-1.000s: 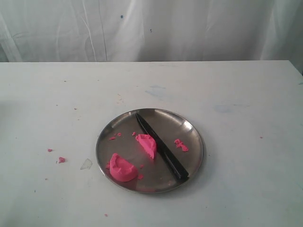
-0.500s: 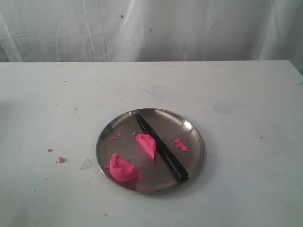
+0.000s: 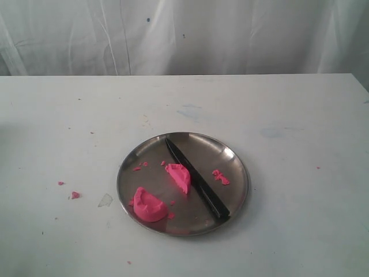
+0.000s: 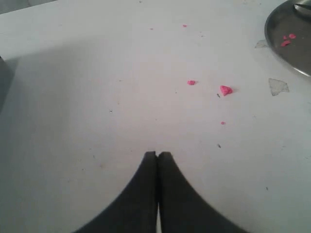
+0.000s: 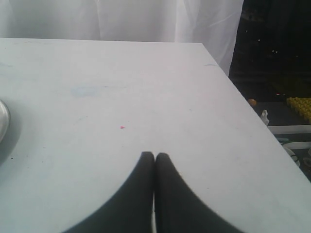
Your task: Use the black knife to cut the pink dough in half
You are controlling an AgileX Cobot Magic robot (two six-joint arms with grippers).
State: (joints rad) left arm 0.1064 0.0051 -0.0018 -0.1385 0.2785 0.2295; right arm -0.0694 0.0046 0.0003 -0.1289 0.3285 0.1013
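Nothing on the table has moved since 1 second ago. We see the pink dough (image 3: 147, 205) in 2 halves on the steel plate (image 3: 233, 173), at centre and 7 o'clock; the black knife (image 3: 196, 178) lies beside the centre half. Our left gripper (image 4: 157, 154) and right gripper (image 5: 154, 155) are pressed closed, empty.

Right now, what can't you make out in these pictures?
Exterior view: arms outside the frame; whether knife touches dough half beside it, too small.
Left wrist view: plate cut off by the edge; dough out of frame.
Right wrist view: only a sliver of plate at the edge.
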